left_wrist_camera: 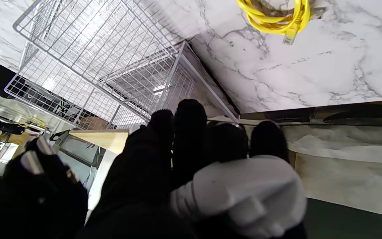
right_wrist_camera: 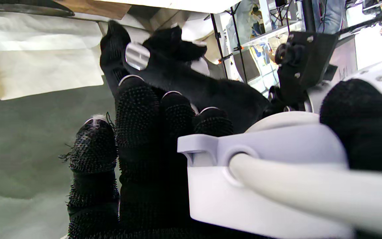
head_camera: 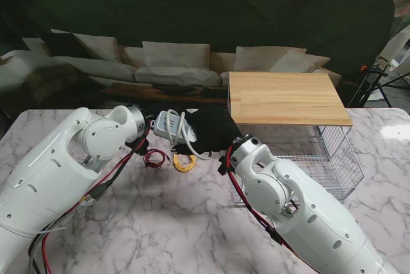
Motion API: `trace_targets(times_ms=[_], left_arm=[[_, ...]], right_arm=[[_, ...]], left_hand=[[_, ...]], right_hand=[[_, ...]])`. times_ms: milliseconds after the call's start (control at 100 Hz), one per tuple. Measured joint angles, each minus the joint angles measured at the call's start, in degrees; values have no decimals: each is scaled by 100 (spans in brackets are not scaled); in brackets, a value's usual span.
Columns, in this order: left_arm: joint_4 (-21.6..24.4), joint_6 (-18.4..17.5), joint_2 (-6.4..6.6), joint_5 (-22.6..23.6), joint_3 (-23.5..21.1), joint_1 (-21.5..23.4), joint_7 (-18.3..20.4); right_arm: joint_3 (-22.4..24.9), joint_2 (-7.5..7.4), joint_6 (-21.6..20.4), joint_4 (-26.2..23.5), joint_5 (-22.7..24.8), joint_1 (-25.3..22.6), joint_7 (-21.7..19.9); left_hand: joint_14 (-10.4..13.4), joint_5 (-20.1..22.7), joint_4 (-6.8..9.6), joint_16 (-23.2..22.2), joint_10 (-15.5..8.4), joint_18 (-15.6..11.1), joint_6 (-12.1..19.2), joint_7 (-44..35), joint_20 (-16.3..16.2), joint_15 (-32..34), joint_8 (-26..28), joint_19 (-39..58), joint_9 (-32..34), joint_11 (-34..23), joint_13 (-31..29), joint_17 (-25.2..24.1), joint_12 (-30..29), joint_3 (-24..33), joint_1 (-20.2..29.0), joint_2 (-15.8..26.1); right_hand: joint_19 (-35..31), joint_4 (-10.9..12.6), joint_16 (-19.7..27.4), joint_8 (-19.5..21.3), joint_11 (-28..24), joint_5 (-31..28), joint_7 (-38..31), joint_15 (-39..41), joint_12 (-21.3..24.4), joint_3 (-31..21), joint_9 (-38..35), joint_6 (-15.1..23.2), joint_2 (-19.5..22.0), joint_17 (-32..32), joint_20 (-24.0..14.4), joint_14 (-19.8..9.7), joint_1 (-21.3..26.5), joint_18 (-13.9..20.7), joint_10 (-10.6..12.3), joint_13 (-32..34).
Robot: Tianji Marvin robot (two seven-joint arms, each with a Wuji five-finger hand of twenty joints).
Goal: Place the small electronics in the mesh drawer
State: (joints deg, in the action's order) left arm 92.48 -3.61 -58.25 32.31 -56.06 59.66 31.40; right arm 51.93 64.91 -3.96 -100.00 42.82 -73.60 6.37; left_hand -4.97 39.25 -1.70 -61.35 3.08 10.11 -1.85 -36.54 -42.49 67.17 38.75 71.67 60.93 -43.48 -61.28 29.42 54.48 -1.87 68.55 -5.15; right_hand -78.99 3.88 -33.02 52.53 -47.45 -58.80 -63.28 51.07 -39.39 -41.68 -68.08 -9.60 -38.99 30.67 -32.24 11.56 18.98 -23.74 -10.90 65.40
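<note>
Both white arms filled the near part of the stand view, rising over the grey-veined marble table (head_camera: pixel 166 223), which shone under the lights. My left hand (head_camera: pixel 142 134) and right hand (head_camera: pixel 214 130), each in a black glove, met above the table's middle on one white power adapter (head_camera: pixel 170 123) with a thick white cord. In the right wrist view the right hand's fingers (right_wrist_camera: pixel 138 109) were curled behind the adapter body and the thumb pressed its other side, so that hand was clamped on it. The left wrist view showed the left hand's fingers (left_wrist_camera: pixel 191 132) bunched close over the adapter's rounded white end; it was touching the adapter, but I could not tell whether it truly gripped it.

On the marble just beneath the hands lay a yellow coiled cable (head_camera: pixel 184 162) and, beside it to my left, a smaller red coiled cable (head_camera: pixel 154 158). To my right stood the white mesh drawer (head_camera: pixel 333 159), pulled out from under a light wooden top (head_camera: pixel 285 96); I saw nothing in it through the wire.

Farther from me, past the table's edge, a pale sofa (head_camera: pixel 173 66) with loose cushions ran along a dark green backdrop (head_camera: pixel 205 5). Metal stands and clutter showed at the far right.
</note>
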Motion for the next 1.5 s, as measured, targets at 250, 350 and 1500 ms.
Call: trace_targets(times_ms=[250,350,1500], left_arm=[[-154,-148,134,-211,566,-489,532],[-369,-148,137,-512,797,-705,626],[-299,-436,95,804,583,-319,403]], right_arm=[[-94,-2,-35,116,-155,60,-24],[-83,17,-57,125,-222,38,117],[242,162,107,5,-232,-199,726]], left_hand=[[0,0,0,-1,5,16,20,-70,-6,80,120,4,0,-12,0,-1,68,0,53,34],[0,0,0,-3,6,27,21,-71,-9,112,127,4,0,-13,0,-3,71,0,53,34],[-1421,-2873,0,4225,1615,358,-1186,3658,1927,-5844,-2240,-4557,-5402,4477,4709,-2756,-5135,71,-3277,61]], right_hand=[[0,5,0,0,-2,-53,15,0,0,-3,-12,0,-7,0,0,18,0,-14,-11,0],[0,5,0,0,-4,-53,15,0,0,-3,-12,0,-7,0,0,21,0,-21,-11,0],[2,-56,0,9,-30,-62,79,0,0,-4,-11,-61,-7,-5,0,51,1,-37,-69,0]])
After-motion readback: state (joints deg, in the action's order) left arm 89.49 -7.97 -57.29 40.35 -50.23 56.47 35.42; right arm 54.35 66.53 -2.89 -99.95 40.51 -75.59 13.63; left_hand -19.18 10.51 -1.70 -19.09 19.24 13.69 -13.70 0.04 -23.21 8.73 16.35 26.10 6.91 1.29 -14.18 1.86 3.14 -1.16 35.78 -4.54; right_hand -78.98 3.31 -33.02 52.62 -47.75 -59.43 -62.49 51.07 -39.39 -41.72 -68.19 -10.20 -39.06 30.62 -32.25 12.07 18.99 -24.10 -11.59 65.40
